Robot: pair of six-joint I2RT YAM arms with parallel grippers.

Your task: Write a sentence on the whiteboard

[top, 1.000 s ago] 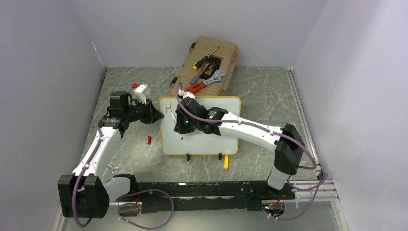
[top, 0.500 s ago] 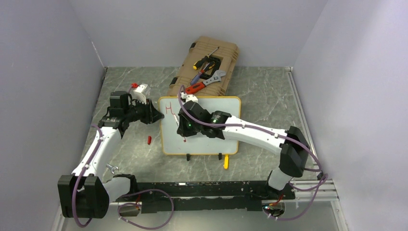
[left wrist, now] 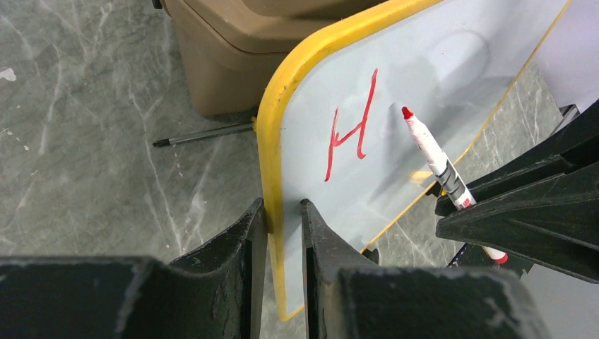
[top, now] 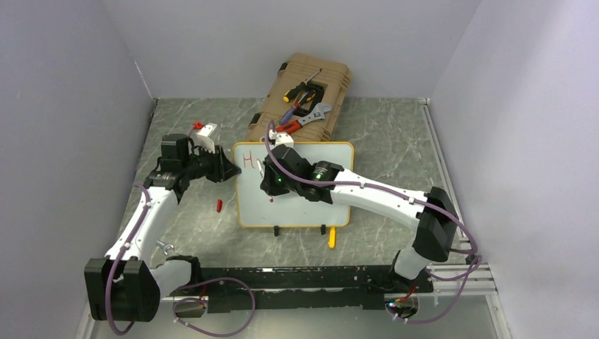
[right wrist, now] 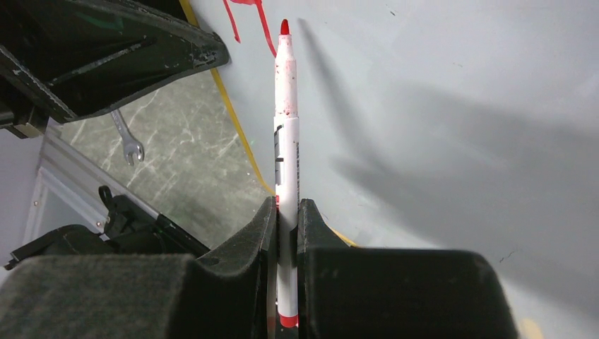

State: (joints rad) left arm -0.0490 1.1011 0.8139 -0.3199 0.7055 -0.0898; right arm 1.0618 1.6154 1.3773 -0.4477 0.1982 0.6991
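Left fingers (left wrist: 248, 236), nearly closed, pinch the whiteboard (left wrist: 438, 63) frame; right fingers (right wrist: 247, 247) clench a marker (right wrist: 286, 141). Red H (left wrist: 350, 131) at its ten o'clock corner.

High rear overview of table (top: 381, 141); close wrist views, both toward whiteboard (left wrist: 438, 85).

Right end effector (right wrist: 286, 212) with marker (right wrist: 286, 106), slightly rightward.

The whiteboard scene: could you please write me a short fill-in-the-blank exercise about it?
The left gripper is shut on the ____ frame of the whiteboard.
The right gripper holds a ____ marker.
The sentence is just one letter: ____.
Missing words: yellow; red; H.
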